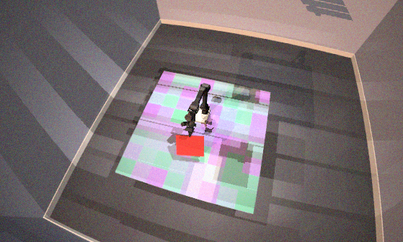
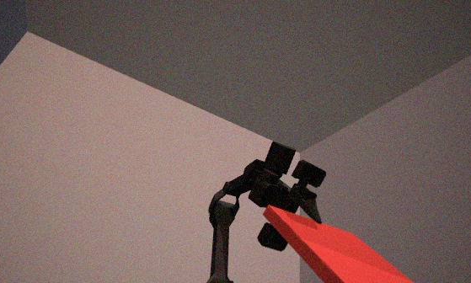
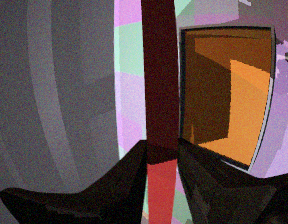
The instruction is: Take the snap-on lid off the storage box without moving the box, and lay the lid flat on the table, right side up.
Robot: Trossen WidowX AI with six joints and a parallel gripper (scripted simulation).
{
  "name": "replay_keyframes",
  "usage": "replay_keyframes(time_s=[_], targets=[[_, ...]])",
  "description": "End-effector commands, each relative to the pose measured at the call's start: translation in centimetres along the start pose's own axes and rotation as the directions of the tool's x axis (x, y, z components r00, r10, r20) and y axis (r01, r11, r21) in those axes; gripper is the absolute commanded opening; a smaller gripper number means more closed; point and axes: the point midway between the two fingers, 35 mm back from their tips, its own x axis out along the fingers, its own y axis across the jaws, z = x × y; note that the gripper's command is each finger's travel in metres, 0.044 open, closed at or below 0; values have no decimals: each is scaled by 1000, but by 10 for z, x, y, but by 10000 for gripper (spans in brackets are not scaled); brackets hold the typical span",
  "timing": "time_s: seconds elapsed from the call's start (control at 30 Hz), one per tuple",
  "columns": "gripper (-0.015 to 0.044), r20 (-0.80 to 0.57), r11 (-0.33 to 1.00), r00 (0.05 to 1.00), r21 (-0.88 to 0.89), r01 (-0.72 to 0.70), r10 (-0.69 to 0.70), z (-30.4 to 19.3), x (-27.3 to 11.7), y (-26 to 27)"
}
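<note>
The red lid (image 1: 190,145) (image 2: 342,244) (image 3: 162,75) is off the box and held up in the air. My gripper (image 1: 190,135) (image 2: 318,223) (image 3: 161,145) is shut on one edge of it; the wrist view shows it nearly edge-on between the fingers. The exterior camera sees its underside from below. The storage box (image 3: 250,110) stands open below, right of the lid in the wrist view, showing its orange inside and dark rim. In the top view I cannot make the box out; the lid appears to cover it.
The checkered pink, green and pale blue table top (image 1: 159,176) lies under the arm, with dark shadows across it. A pale block (image 1: 202,116) shows beside the arm. Its purpose is unclear.
</note>
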Motion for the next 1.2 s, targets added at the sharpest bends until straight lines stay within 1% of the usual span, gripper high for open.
replay_keyframes(time_s=[0.0,0.13,1.17], targets=[[0,1,1000,1000,1,-13,13,0,-5,8],[0,1,1000,1000,1,-13,13,2,-4,5],[0,5,1000,1000,-4,-12,12,64,-9,-4]])
